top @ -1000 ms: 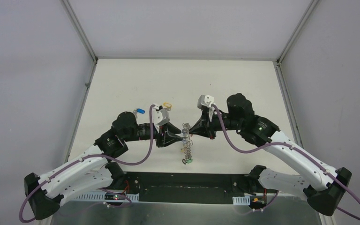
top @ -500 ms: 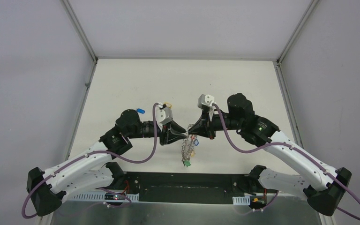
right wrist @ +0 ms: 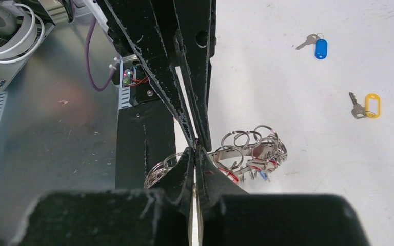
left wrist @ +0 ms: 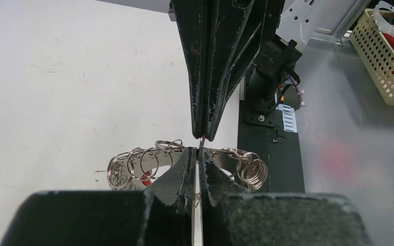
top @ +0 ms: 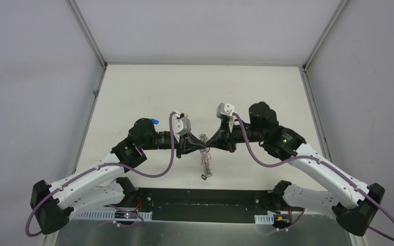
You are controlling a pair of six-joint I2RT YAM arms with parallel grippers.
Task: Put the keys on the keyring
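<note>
Meeting tip to tip above the middle of the table (top: 149, 87), the left gripper (top: 199, 148) and the right gripper (top: 209, 147) both pinch the keyring (top: 204, 155). Left jaws are narrow, with only a hairline slit between the fingers in the left wrist view, clamped on the ring's band. Right jaws are the same, squeezed nearly together on the band from the opposite side. The exact bite points are hidden by the finger tips.

The keyring is off the table, held between the two grippers. From overhead its lower part hangs toward the near edge, with a green tag (top: 208, 175) at the bottom. In the wrist views it curves out to both sides of the fingers, crowded with small rings (left wrist: 133, 164). Bits of red and blue tag show among them, too small to count.

Two keys are not on the ring. The blue key (right wrist: 318, 46) and the yellow key (right wrist: 367, 106) lie flat on the table, apart from each other and well apart from the keyring. Overhead, the blue one sits just behind the left arm's wrist, and the yellow one is mostly hidden by the left wrist camera.
</note>
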